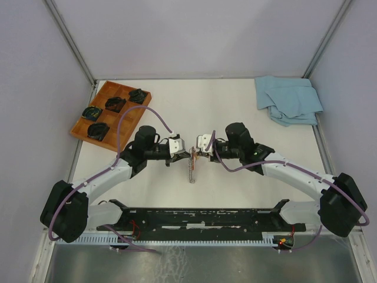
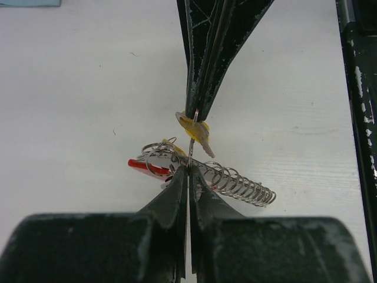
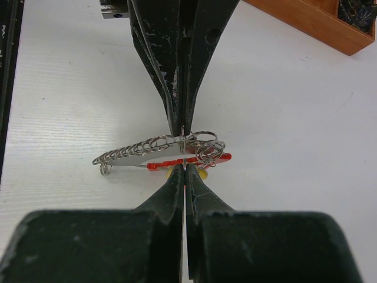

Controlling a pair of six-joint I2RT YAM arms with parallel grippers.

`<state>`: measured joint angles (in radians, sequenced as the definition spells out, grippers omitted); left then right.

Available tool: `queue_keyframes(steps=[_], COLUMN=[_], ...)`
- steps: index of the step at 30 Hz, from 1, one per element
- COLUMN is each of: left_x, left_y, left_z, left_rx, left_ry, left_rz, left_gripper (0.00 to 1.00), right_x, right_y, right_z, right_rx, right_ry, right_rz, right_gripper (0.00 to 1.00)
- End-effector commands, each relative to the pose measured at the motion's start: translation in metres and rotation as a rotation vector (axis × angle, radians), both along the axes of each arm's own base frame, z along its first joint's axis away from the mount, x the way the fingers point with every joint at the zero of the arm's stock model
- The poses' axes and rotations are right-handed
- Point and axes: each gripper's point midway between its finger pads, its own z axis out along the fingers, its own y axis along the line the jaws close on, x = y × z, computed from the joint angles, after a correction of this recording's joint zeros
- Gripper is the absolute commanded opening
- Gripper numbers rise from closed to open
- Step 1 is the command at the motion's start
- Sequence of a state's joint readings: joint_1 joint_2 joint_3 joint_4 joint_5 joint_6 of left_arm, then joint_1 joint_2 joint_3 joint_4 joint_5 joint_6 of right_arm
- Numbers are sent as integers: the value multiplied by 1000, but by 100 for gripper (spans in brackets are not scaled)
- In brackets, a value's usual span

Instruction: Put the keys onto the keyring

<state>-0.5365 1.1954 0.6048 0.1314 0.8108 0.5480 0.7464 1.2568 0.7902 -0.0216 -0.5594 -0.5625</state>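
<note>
Silver keyring [image 2: 219, 175] spans the 2 tips, left gripper [image 2: 188, 170] and right gripper [image 2: 195, 115] each clamped on it.

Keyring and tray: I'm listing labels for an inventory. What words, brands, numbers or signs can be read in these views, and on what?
No readable text in any view.
The black items in the wooden tray: green marks, too small to read.
The keyring and yellow-headed key: no lettering shows.
</note>
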Motion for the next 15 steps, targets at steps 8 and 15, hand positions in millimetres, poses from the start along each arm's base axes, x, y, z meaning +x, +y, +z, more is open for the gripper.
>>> queue_keyframes(steps=[8, 15], left_x=[4, 4], left_y=[-6, -6], left_z=[26, 26], left_rx=[-60, -61], left_ry=[-80, -79], left_rz=[-10, -10], left_gripper=[3, 3], right_x=[-2, -1], right_y=[12, 15], right_z=[11, 13], right_rx=[42, 49], right_ry=[-13, -18], right_rz=[49, 58], right_gripper=[1, 1])
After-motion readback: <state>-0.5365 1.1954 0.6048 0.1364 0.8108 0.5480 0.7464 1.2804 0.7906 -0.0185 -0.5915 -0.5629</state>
